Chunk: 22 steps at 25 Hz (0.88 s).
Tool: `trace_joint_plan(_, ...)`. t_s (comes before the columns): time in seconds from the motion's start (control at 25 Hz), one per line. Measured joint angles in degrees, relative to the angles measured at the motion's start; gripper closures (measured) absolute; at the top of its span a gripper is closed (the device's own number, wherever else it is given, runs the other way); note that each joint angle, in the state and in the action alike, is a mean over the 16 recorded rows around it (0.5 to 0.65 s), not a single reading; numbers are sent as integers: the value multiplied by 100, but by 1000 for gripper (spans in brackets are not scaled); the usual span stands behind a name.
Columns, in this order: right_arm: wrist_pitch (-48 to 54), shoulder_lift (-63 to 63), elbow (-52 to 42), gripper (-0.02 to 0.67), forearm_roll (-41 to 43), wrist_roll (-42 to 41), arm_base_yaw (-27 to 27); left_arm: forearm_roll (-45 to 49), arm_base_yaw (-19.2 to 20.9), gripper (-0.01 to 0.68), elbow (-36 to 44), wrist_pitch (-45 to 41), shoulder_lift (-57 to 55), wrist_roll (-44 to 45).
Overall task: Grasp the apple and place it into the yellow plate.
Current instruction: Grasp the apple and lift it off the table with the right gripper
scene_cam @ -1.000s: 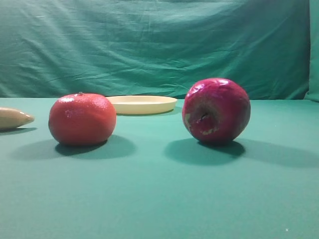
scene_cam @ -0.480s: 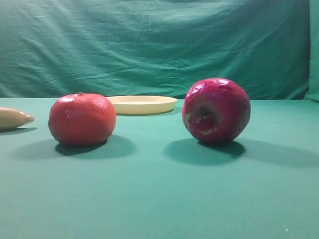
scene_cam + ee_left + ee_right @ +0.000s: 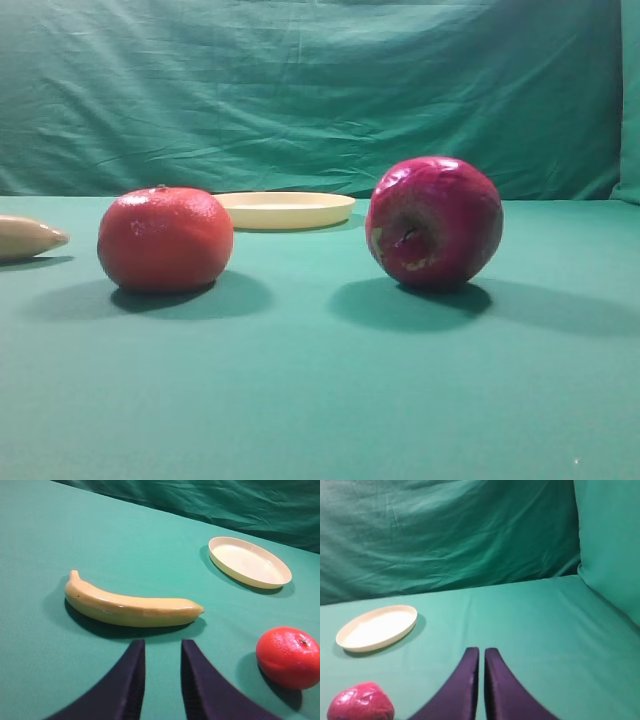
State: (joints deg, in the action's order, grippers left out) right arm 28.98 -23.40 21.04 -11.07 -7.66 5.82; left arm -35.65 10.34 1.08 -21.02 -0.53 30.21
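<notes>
Apple (image 3: pixel 434 222) sits on the green surface (image 3: pixel 320 400), right of centre in the exterior high view, tipped so its stem hollow faces the camera, with pale yellowish patches near the hollow; nothing touches it. In the right wrist view the same apple shows only as a red-magenta dome at the lower left corner, well left of the fingers. Yellow plate (image 3: pixel 284 209) lies flat and bare farther back, behind and between the apple and the tangerine (image 3: pixel 165 239), apart from both. Tangerine rests left of the apple, a clear gap between them, red and glossy with a small dark stem spot on top. Banana (image 3: pixel 131 608) lies on its side at the far left, only its pointed beige tip showing in the exterior view; the left wrist view gives its full curved length, just ahead of the left gripper (image 3: pixel 163 652). Left fingers stand slightly parted with a narrow strip of green cloth visible between them, holding nothing. Right gripper (image 3: pixel 479 656) has its dark fingers pressed nearly together, only a thin slit between them, gripping nothing, hanging above bare cloth. Wrinkled green backdrop (image 3: pixel 320 90) hangs behind the whole scene.
</notes>
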Motion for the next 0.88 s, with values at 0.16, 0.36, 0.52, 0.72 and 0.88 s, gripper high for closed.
trace_joint_plan(0.16,692,-994,686,649,-91,-473,127,0,0,516,0,0,0,0)
trace_joint_plan(0.36,1272,-2130,1390,649,-287,-1046,490,0,0,516,0,0,0,0)
trace_joint_plan(0.52,1441,-2943,1822,649,-444,-1477,949,0,0,516,0,0,0,0)
trace_joint_plan(0.72,1420,-3906,2307,649,-588,-1911,1586,0,0,516,0,0,0,0)
trace_joint_plan(0.88,1289,-4624,2693,614,-635,-1993,1997,0,0,516,0,0,0,0)
